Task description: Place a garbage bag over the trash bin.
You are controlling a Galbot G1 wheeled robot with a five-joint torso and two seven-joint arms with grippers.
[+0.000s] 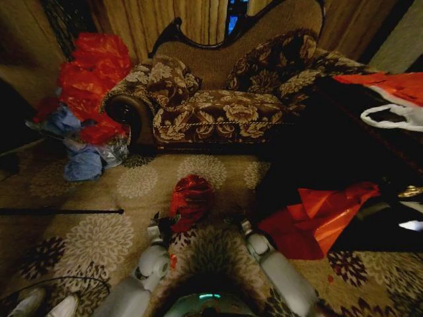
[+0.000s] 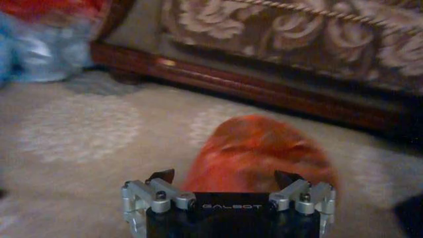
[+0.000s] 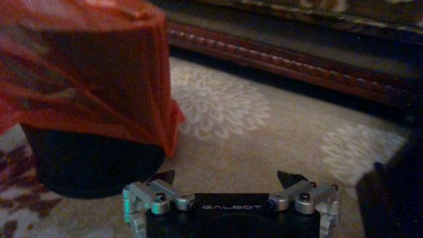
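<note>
The glossy red garbage bag (image 1: pixel 192 197) is draped over the small black trash bin on the carpet in front of the sofa. In the right wrist view the garbage bag (image 3: pixel 86 74) covers the bin's top and upper sides, and the trash bin's black lower wall (image 3: pixel 92 163) shows beneath. My left gripper (image 1: pixel 162 226) is raised beside the bin's left. In the left wrist view the left gripper (image 2: pixel 225 176) stands open, just short of the garbage bag (image 2: pixel 258 153). My right gripper (image 1: pixel 239 222) is off to the bin's right. The right wrist view shows the right gripper (image 3: pixel 226 177) open and holding nothing.
A floral sofa (image 1: pixel 218 105) with a dark wooden base stands behind the bin. A tall pile of red and blue bags (image 1: pixel 86 99) sits at the left. A flat red plastic heap (image 1: pixel 317 218) lies at the right by dark furniture (image 1: pixel 344 139). A black rod (image 1: pixel 63 211) lies on the carpet.
</note>
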